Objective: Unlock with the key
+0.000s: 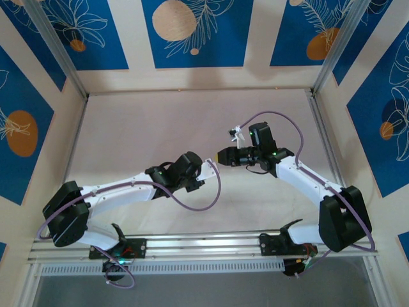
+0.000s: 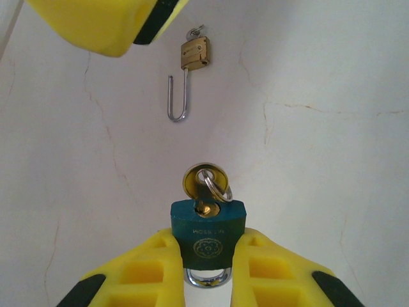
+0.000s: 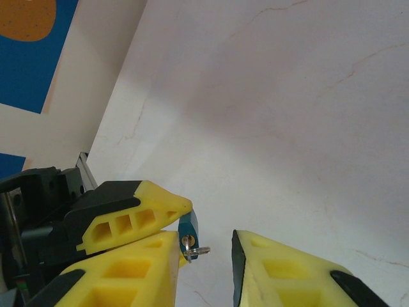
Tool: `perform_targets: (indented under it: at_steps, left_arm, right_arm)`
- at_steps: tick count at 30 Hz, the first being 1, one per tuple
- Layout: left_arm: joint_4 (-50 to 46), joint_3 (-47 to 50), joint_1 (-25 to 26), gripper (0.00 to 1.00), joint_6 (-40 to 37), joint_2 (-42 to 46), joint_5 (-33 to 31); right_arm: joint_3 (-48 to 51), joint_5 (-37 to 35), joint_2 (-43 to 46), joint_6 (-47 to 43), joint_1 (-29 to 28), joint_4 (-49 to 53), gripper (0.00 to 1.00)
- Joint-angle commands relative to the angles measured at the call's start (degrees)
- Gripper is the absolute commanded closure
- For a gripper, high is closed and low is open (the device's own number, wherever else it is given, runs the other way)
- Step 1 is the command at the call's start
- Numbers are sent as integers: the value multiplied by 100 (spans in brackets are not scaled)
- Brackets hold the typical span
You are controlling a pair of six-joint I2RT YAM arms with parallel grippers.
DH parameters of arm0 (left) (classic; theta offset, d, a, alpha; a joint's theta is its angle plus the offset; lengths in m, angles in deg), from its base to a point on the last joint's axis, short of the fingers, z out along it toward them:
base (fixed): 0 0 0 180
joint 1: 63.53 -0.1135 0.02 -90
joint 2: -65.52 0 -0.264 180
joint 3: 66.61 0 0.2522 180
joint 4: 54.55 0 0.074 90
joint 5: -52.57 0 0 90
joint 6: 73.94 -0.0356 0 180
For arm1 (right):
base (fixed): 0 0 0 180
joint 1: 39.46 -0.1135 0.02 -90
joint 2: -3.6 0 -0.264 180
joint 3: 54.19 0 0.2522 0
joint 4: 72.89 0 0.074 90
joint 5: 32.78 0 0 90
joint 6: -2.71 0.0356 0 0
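Nearest my left wrist lens, the left gripper (image 2: pixel 208 248) clamps a blue padlock (image 2: pixel 208 227); the key (image 2: pixel 203 182) sticks from its top at twelve o'clock. I see the right gripper (image 3: pixel 206 243) partly open short of the key, gripping nothing.

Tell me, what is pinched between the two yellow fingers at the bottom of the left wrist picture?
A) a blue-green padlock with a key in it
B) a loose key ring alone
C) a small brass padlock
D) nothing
A: the left gripper is clamped on the blue-green padlock with the key in its keyhole. The small brass padlock lies apart on the table.
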Motion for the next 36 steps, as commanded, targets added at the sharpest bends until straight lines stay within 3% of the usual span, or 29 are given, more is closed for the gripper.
perform_targets:
  at_steps: [1,7,12,36]
  left_arm:
    - [-103,-177,64,84,-108,21,-116]
    - [-178,-294,60,84,-404,-109,-371]
    - [-250,-406,66,84,-674,-206,-466]
    - [-466,-627,78,84,-998,-420,-483]
  right_arm:
    - [3,104,124,106,50,18,69]
    - [160,480,-72,447,76,-368,69]
    - [224,732,-382,557,-54,-566,75]
    - [128,475,-753,322,-362,-489,77]
